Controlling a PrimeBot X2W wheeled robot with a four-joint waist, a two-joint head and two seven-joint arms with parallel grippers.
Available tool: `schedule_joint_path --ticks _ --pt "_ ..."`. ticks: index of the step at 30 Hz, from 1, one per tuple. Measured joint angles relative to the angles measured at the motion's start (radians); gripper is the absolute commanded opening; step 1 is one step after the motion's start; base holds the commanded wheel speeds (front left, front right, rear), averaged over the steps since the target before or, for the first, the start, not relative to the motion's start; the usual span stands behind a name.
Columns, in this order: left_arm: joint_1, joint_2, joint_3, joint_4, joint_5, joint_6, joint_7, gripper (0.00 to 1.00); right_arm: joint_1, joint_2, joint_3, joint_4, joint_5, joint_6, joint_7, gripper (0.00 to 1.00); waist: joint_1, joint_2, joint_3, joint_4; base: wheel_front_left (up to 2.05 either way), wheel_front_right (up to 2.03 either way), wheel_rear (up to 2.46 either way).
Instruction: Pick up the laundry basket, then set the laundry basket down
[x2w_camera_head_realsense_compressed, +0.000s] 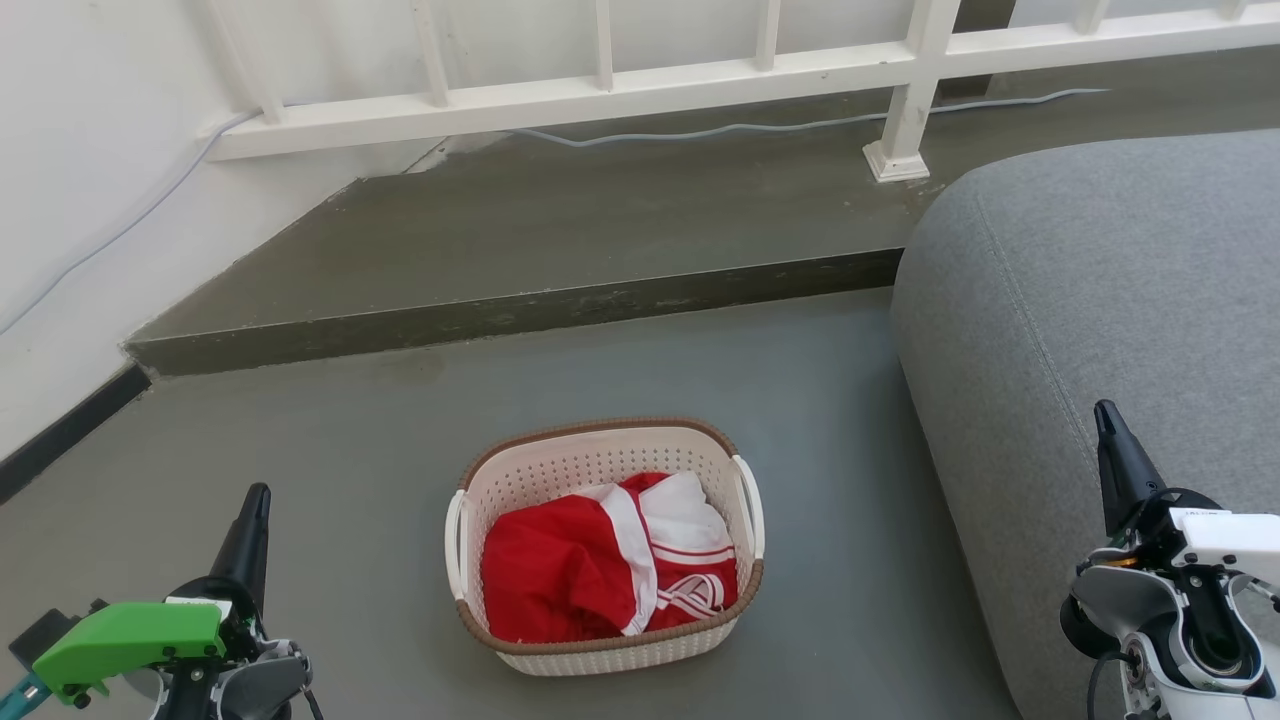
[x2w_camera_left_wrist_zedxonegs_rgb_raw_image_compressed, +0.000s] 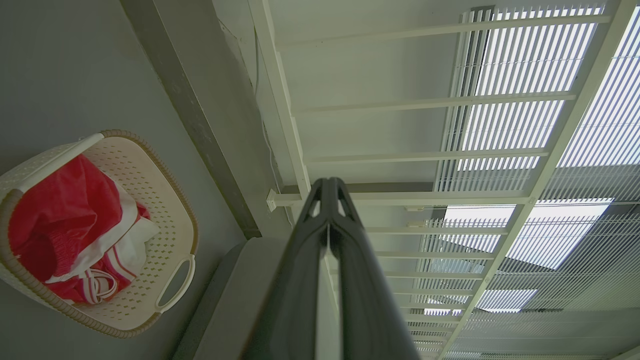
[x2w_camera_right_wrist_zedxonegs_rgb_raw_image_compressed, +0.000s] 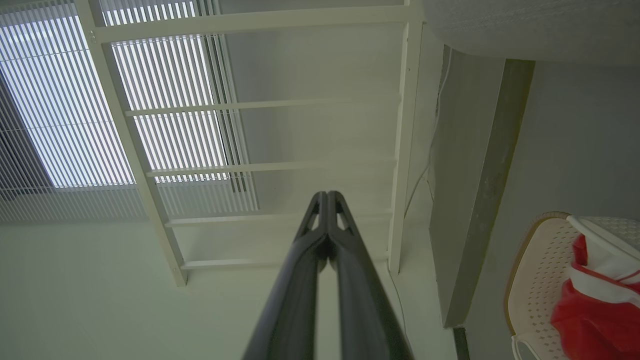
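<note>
While both arms sit low at the bottom corners of the head view, the small cream-white perforated plastic laundry basket (x2w_camera_head_realsense_compressed: 600, 660) (x2w_camera_left_wrist_zedxonegs_rgb_raw_image_compressed: 150, 190) (x2w_camera_right_wrist_zedxonegs_rgb_raw_image_compressed: 540, 270), rounded-rectangular with a brown woven-look rim, stands upright on the smooth grey floor (x2w_camera_head_realsense_compressed: 300, 450). It lies between the two grippers and touches neither.

A crumpled red garment with white stripes (x2w_camera_head_realsense_compressed: 570, 570) (x2w_camera_left_wrist_zedxonegs_rgb_raw_image_compressed: 60, 215) (x2w_camera_right_wrist_zedxonegs_rgb_raw_image_compressed: 590, 320) lies in the basket and covers most of its bottom. The basket's two white side handles, one on its left side (x2w_camera_head_realsense_compressed: 455, 545) and one on its right (x2w_camera_head_realsense_compressed: 750, 505), are free.

Left gripper (x2w_camera_head_realsense_compressed: 256, 498) (x2w_camera_left_wrist_zedxonegs_rgb_raw_image_compressed: 328, 186): the two long dark fingers are pressed together and hold nothing. It is well apart from the basket, to the basket's left.

Right gripper (x2w_camera_head_realsense_compressed: 1103, 412) (x2w_camera_right_wrist_zedxonegs_rgb_raw_image_compressed: 327, 197): its fingers are likewise pressed together and hold nothing. It shows in front of the rounded grey fabric sofa (x2w_camera_head_realsense_compressed: 1100, 300), which stands near the basket's right side without touching it.

Beyond the basket a raised darker concrete step (x2w_camera_head_realsense_compressed: 600, 210) runs across the floor. A white barred railing (x2w_camera_head_realsense_compressed: 600, 90) stands on the step, and a pale cable (x2w_camera_head_realsense_compressed: 700, 130) trails along the step at the railing's foot.
</note>
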Motion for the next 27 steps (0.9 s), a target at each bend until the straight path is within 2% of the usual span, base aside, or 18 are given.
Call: schedule_joint_path --ticks 27 --pt "0.0 0.0 0.0 0.0 0.0 0.0 0.0 0.0 0.0 0.0 0.0 0.0 0.0 0.0 0.0 0.0 0.0 0.0 0.0 0.0 0.0 0.0 0.0"
